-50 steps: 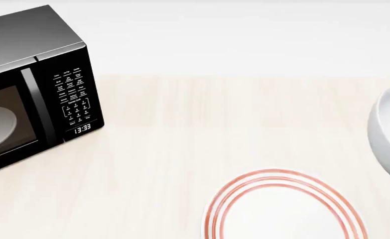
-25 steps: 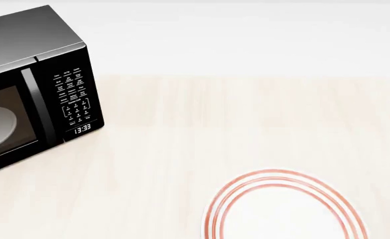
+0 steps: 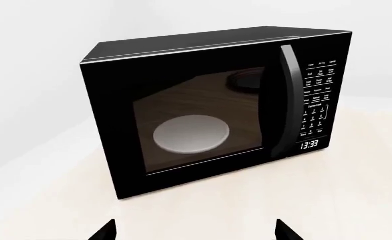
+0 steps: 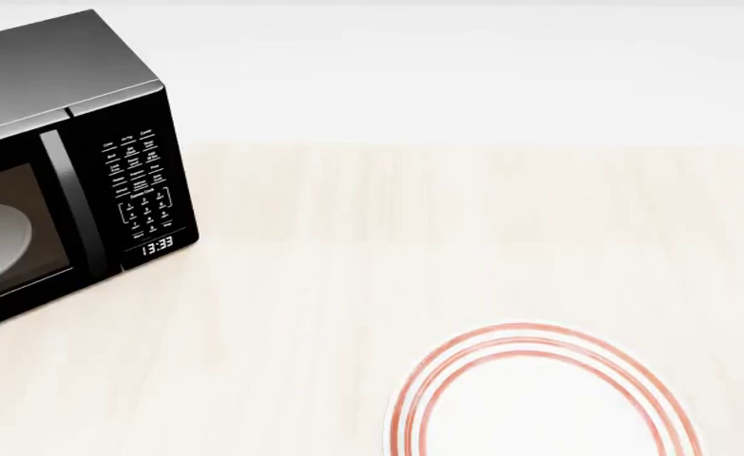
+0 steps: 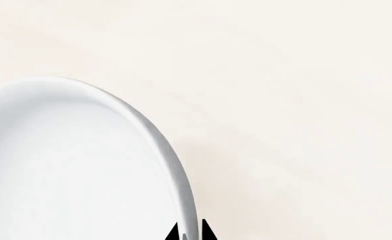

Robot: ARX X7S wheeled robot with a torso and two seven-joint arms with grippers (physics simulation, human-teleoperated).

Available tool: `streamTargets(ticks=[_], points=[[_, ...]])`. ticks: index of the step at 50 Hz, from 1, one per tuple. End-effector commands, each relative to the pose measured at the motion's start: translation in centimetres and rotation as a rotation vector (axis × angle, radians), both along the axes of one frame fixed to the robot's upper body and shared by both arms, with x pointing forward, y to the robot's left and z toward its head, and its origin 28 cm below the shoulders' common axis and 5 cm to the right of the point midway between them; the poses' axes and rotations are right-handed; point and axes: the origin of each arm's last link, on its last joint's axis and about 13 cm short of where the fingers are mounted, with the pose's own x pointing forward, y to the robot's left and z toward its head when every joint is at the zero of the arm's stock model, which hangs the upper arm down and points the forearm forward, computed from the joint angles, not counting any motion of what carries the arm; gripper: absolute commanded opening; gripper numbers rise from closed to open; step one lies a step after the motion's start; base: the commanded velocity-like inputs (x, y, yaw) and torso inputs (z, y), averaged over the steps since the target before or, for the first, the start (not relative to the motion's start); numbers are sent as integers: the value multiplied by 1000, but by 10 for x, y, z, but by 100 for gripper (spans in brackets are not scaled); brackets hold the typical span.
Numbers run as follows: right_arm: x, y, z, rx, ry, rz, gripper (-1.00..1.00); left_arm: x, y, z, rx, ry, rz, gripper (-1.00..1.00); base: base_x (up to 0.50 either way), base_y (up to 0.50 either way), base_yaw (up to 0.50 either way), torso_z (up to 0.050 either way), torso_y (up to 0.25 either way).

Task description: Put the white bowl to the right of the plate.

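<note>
The plate (image 4: 543,399), flat and white with thin red rings, lies at the near right of the head view, partly cut off by the picture's lower edge. The white bowl (image 5: 69,170) shows only in the right wrist view, plain and glossy over the pale table. My right gripper (image 5: 190,232) is shut on the bowl's rim, one black fingertip on each side of it. My left gripper (image 3: 194,231) is open with nothing between its fingertips, facing the microwave. Only a black fingertip of my left gripper shows in the head view, at the lower left corner, and the bowl is out of that view.
A black microwave (image 4: 55,171) stands at the far left of the pale wooden table (image 4: 385,247), door closed, a greyish glass disc (image 3: 190,133) inside. A white wall runs along the back.
A second ago the white bowl showed at the right edge of the head view; it has since gone out of that view to the right. The plate and microwave have not moved.
</note>
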Motion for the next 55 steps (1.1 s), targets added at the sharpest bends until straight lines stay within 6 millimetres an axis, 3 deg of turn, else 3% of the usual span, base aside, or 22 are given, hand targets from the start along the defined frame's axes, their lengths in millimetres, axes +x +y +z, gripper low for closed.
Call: streamTargets(ticks=[1,19,46,47,55], points=[[3,-2,-6,10,-41,-4,-100,0,0,0,3,2,1,100,0,0,0,0,0],[5,3,-32,29,-6,2,-100,0,-2,-1,8,3,-1,100,0,0,0,0,0],[15,12,-41,13,27,-4,-100,0,-2,-1,8,1,-2,100,0,0,0,0,0],[15,12,-41,8,32,-4,100,0,-2,-1,9,1,-2,100,0,0,0,0,10],[16,11,-39,3,28,-7,100,0,-2,-1,8,2,-3,100,0,0,0,0,0]])
